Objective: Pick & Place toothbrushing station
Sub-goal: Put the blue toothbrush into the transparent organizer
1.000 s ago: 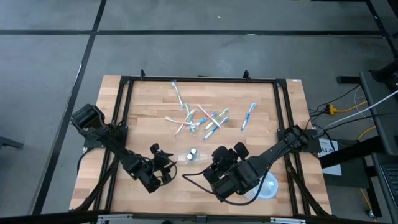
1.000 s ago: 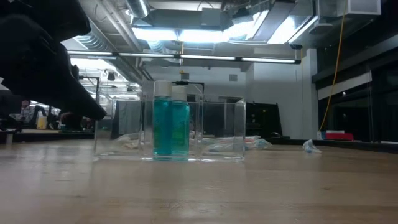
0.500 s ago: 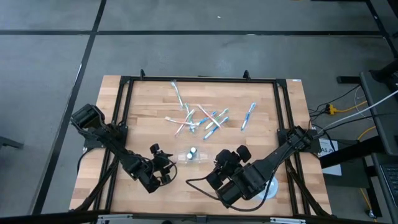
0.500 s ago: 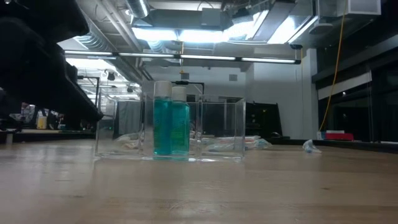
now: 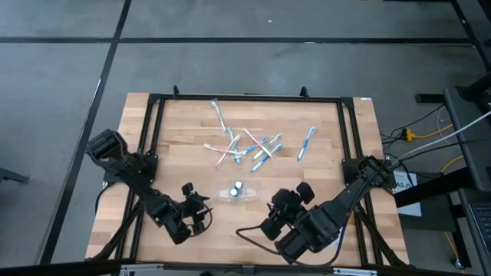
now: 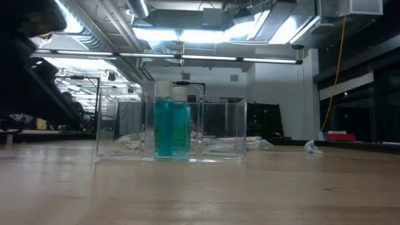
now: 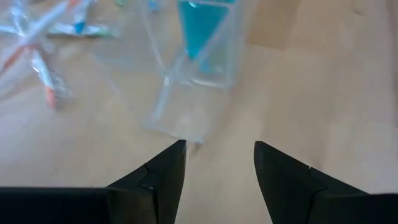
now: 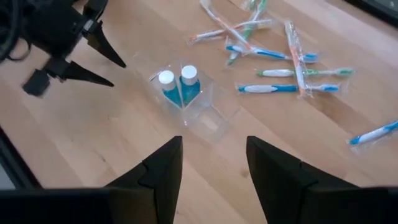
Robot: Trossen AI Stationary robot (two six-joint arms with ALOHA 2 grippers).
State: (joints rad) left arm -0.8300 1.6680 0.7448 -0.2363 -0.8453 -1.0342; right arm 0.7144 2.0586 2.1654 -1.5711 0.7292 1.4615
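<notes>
**Colleague:** Checking in: how far along is the pick and place?

**Me:** Looking at it from here, I judge the work is under way. The toothbrushing station (image 5: 236, 192) stands flat on the tabletop (image 5: 192, 123), roughly midway between the side edges and nearer the front edge than the back one. Nothing is touching it. In the low view it sits upright with two teal bottles (image 6: 172, 125) in one compartment; the other compartments look empty.

**Colleague:** And the arms?

**Me:** My left end effector (image 5: 201, 208) is near the station, on the side toward the tabletop's left edge, fingers spread and holding nothing. The left wrist view shows the holder just ahead of the gap, apart from the fingers (image 7: 165, 171). My right end effector (image 5: 293, 198) is on the other side, toward the front right corner, also spread and empty.

**Colleague:** What's left?

**Me:** The loose toothbrushes, as I read it: close in, grasp them, lift, set them in the holder. I see no marked target spot. The loose toothbrushes (image 5: 249, 146) lie scattered toward the back edge.

**Colleague:** Any labels?

**Me:** None I can read. The bottles show white caps and teal liquid, and any print on the toothbrush wrappers is too small to tell.
</notes>
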